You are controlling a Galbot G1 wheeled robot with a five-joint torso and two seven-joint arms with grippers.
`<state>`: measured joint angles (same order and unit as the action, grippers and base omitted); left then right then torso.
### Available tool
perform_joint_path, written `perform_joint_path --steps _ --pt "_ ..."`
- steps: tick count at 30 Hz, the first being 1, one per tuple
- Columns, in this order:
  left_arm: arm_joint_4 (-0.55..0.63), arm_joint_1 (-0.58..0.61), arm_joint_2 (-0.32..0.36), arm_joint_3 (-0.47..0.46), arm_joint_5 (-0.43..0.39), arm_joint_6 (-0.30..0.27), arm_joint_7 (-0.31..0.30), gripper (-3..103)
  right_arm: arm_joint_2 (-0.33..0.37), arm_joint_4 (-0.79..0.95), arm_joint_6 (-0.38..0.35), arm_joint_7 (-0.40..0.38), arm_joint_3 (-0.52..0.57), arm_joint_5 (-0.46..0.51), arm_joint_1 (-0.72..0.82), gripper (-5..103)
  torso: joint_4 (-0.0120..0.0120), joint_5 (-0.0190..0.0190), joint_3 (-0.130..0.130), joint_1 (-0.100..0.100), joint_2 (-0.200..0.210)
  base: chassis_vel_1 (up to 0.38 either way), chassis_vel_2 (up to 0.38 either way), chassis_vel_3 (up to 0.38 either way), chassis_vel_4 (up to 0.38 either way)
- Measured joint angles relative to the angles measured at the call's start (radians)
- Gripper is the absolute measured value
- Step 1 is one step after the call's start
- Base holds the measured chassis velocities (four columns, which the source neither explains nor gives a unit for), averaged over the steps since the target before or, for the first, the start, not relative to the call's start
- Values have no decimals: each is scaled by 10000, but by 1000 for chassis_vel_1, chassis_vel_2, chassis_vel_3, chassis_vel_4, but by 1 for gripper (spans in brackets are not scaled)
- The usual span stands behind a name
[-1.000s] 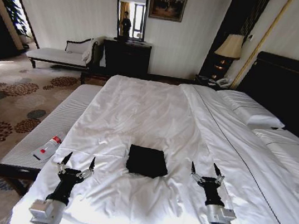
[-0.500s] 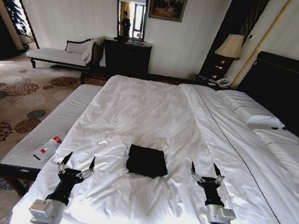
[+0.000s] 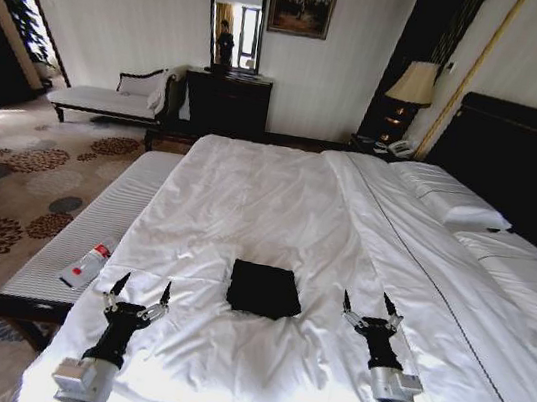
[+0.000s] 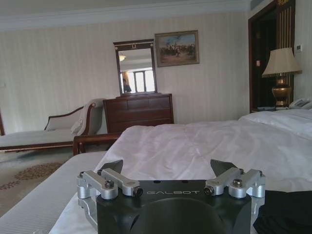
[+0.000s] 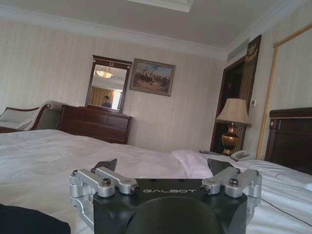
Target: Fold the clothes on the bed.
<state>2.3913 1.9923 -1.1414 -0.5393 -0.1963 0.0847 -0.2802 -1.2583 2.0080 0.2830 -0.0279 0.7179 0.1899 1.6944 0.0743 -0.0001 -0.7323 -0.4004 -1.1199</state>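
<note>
The clothes (image 3: 263, 289) lie as a compact black folded rectangle on the white duvet of the bed (image 3: 268, 201), near its foot end. My left gripper (image 3: 142, 288) hovers well above the duvet to the left of the black bundle, open, nothing between its fingers. My right gripper (image 3: 372, 305) sits to the bundle's right, also open and empty. In the left wrist view the left gripper (image 4: 168, 168) shows spread fingers, with a dark edge of the clothes (image 4: 285, 212) beside it. The right gripper (image 5: 165, 165) shows spread too, with the clothes (image 5: 29, 220) at the corner.
A narrow white-cushioned bench (image 3: 91, 235) runs along the bed's left side with a red-and-white bottle (image 3: 87, 263) on it. Pillows (image 3: 451, 200) and the dark headboard (image 3: 527, 159) are at the right. A dresser (image 3: 226, 102), chaise lounge (image 3: 112, 97) and lamp (image 3: 412, 89) stand by the far wall.
</note>
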Motion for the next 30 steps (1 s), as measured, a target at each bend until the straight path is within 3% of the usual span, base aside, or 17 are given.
perform_joint_path --steps 30 --pt "0 0 0 0 0 0 0 100 1 0 0 0 -2 0 0 100 0 0 0 0 0 0 0 0 0"
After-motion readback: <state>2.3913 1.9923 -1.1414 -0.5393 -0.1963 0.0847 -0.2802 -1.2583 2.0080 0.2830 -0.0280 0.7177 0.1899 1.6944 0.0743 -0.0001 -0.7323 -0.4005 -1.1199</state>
